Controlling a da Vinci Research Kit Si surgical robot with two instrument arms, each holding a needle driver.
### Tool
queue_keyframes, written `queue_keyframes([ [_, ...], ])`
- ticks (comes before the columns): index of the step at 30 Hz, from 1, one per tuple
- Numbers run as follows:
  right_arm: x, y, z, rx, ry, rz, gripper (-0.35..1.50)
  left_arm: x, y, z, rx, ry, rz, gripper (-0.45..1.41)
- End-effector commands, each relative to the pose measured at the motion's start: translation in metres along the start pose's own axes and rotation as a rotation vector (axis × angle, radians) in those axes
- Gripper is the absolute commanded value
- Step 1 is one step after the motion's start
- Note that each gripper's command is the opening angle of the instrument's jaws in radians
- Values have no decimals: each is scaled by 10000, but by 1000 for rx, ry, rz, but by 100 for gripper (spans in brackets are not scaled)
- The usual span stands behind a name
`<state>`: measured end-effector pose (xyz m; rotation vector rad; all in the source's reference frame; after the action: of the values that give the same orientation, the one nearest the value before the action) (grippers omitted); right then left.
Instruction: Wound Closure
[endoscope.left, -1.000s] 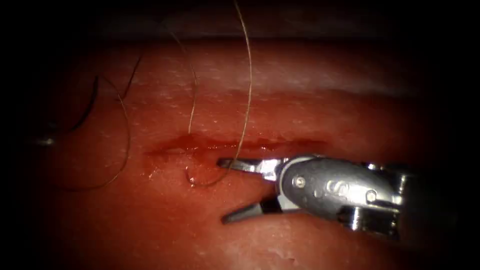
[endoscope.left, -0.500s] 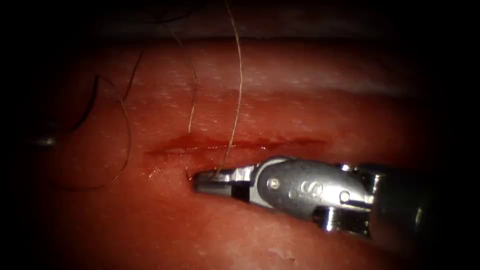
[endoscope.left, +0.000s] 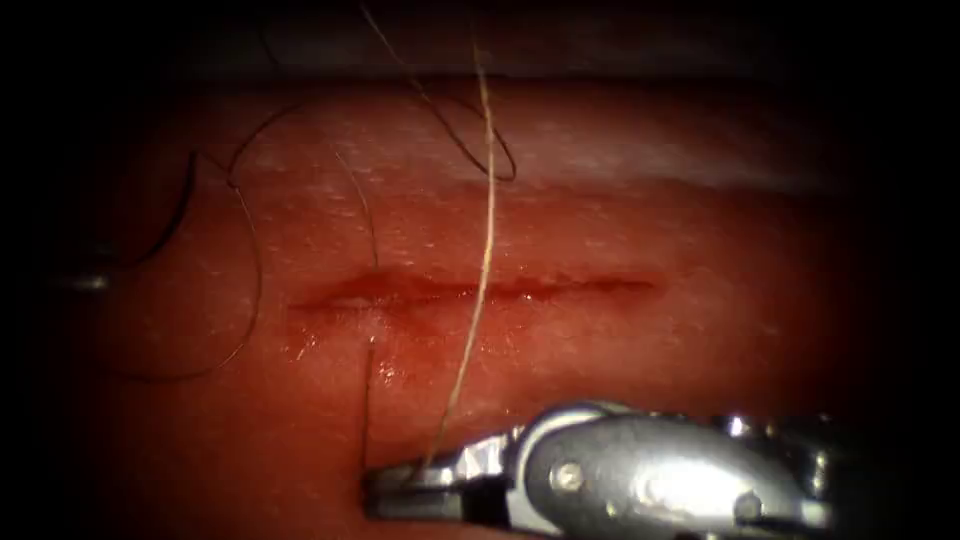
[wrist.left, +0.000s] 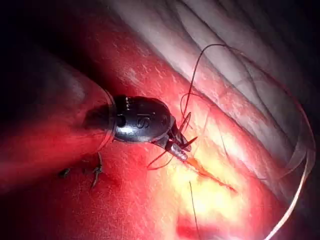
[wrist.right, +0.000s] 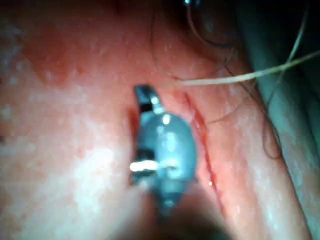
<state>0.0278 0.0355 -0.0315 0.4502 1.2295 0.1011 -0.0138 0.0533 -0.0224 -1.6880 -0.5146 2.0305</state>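
The cut (endoscope.left: 470, 290) runs sideways across the tissue (endoscope.left: 650, 350), wet with red fluid. My right tool (endoscope.left: 385, 490) lies below the cut with its jaws shut on the pale thread (endoscope.left: 483, 270), which rises across the cut and out of the top. A dark strand (endoscope.left: 367, 400) runs from the stitch point just below the cut down to the same jaws. The right wrist view has this tool (wrist.right: 142, 95) beside the cut (wrist.right: 200, 135). My left tool (wrist.left: 182, 150) has its jaws shut among thread loops; what they hold is unclear. A dark arc (endoscope.left: 175, 215), possibly the needle, lies far left.
Loose thread loops (endoscope.left: 250, 290) lie on the tissue left of the cut, and another loop (endoscope.left: 480, 150) lies above it. A faint glint (endoscope.left: 90, 283) sits at the far left in the dark. The tissue's pale far edge (endoscope.left: 600, 150) runs along the back.
The right tool's jaws closed on the pale thread just below the cut, then drew down and away from it. The slack loop below the cut has been pulled out straight.
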Motion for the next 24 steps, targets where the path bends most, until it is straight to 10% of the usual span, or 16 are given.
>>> queue_keyframes([
  [1,12,-11,10,40,-1,-8,-35,-5,-4,6,-1,1,1,-35],
  [14,75,-91,17,246,34,-62,-35,-6,-4,4,-3,1,1,-35],
  [16,78,-94,14,256,54,-71,7,-6,-4,4,-3,1,1,-35],
  [18,81,-88,7,163,55,-68,108,-7,-4,6,-1,1,-4,-35],
  [24,65,-51,-15,13,32,-52,115,-7,-4,6,0,1,-4,-35],
])
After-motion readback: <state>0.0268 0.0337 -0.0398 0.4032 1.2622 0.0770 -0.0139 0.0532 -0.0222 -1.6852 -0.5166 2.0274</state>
